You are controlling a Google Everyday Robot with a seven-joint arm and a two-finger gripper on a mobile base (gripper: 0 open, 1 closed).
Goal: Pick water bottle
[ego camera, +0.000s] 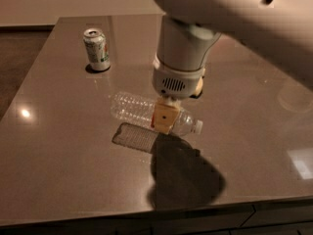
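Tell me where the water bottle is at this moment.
In the camera view, the water bottle is sideways over the table's middle, cap to the right, clasped by the gripper; the soda can stands farther back on the left.

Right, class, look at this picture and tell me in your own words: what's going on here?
The robot arm's tool is closed around a clear water bottle, gripping it near the capped end. The bottle hangs roughly level and seems to be just off the brown table, since its shadow lies apart below it. A green-white soda can stands upright farther back, well clear of the tool.
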